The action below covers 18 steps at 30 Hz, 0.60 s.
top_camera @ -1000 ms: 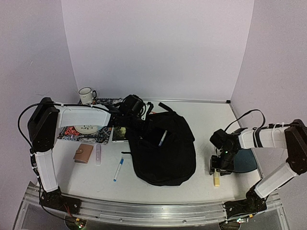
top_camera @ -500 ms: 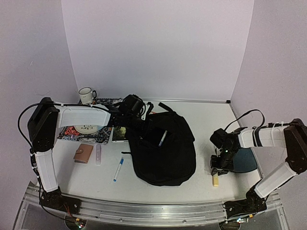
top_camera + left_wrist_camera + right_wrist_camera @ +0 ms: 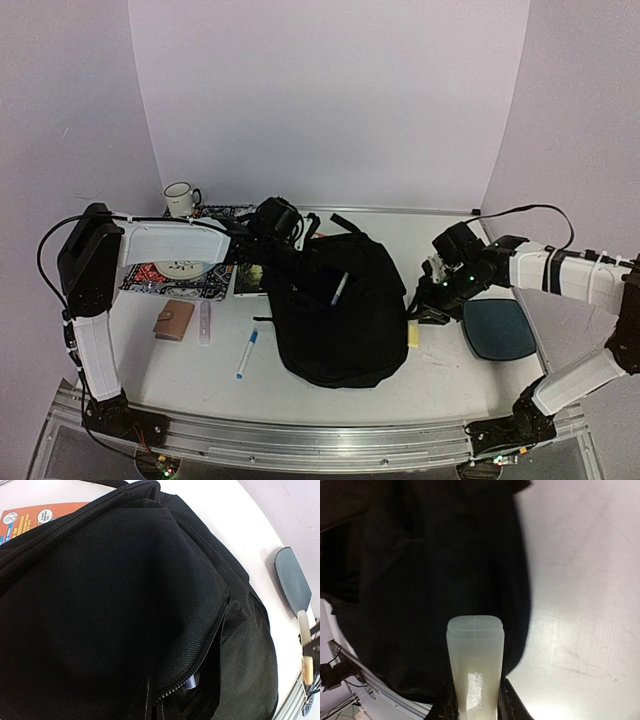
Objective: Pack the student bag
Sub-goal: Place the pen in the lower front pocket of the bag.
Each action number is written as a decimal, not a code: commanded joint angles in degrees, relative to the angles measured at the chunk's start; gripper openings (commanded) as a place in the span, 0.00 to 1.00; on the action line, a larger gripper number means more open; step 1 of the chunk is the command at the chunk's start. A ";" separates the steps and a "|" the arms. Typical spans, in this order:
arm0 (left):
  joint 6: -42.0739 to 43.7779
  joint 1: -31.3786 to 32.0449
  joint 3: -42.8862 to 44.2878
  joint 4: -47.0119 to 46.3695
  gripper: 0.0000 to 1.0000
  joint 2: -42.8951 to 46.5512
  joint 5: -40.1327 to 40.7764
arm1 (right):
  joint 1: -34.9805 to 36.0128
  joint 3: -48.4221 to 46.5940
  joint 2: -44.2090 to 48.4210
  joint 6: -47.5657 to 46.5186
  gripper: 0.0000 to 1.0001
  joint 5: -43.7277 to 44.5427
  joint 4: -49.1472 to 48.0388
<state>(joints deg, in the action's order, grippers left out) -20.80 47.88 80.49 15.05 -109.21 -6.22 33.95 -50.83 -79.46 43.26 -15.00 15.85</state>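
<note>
Clamping a pale yellow stick [image 3: 472, 655] narrowly in the right jaws, just off the right flank of the student bag [image 3: 340, 310] slumped mid-table [image 3: 450, 250], with left jaws shut at its upper-left rim. Likely soft, floppy, light: best pinched along the zip edge [image 3: 212, 640].

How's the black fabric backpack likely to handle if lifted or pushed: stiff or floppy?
Probably floppy: the black fabric backpack lies slumped and creased, so lifting one edge would likely fold it, not raise it whole. Pushed, it would likely bunch rather than slide on the white table. Seems light: it looks flat, with only a pale pen showing in its open pocket.
</note>
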 commanded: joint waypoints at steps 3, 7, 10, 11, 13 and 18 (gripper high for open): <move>0.63 -0.24 2.30 -0.53 0.00 1.32 -1.68 | 5.78 -7.60 -6.90 3.98 0.00 -7.23 -7.75; 0.45 -0.24 2.30 -0.39 0.00 1.53 -2.27 | 8.46 -12.43 -13.18 5.42 0.00 -10.19 -13.29; 0.53 -0.24 2.23 -0.34 0.00 1.74 -2.79 | 9.81 -16.45 -18.44 5.57 0.00 -11.53 -14.96; 0.57 -0.24 2.18 -0.30 0.00 1.83 -2.91 | 10.04 -17.53 -19.87 5.89 0.00 -12.12 -16.11; 0.68 -0.24 2.04 -0.21 0.00 2.09 -3.07 | 10.25 -19.12 -22.04 7.03 0.00 -13.26 -18.52; 0.68 -0.24 1.37 -0.18 0.00 2.79 -4.12 | 10.26 -22.23 -27.22 10.64 0.00 -13.02 -22.57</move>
<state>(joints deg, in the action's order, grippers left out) -20.81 47.62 80.49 15.09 -109.21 -8.00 44.21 -69.47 -103.77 50.46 -26.68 -2.82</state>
